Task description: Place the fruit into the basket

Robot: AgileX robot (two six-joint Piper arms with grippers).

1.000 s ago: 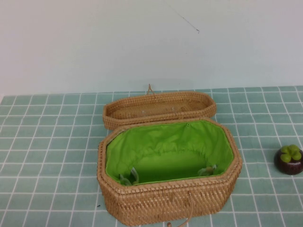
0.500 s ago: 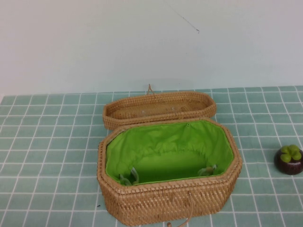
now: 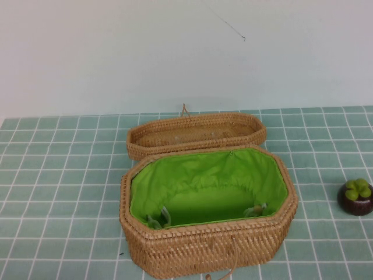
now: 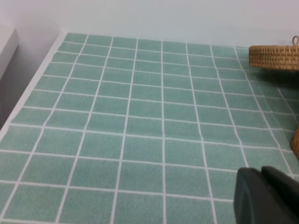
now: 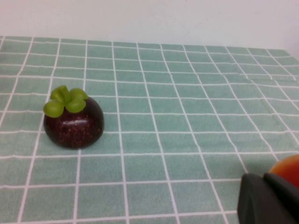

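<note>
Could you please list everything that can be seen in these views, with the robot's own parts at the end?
basket: one, tan wicker with bright green lining, open, at the near middle of the table.
lid: one, tan wicker, unlined, lying open side up directly behind the basket.
fruit: one, dark maroon with a light green leafy cap, on the table to the right of the basket, apart from it.
orange-red object: one, only an edge shows in the right wrist view; what it is cannot be told.
table: one, covered in a green cloth with a white grid.
wall: one, pale, behind the table.
left gripper: dark, over the bare cloth left of the basket.
right gripper: dark, low over the cloth near the fruit.
</note>
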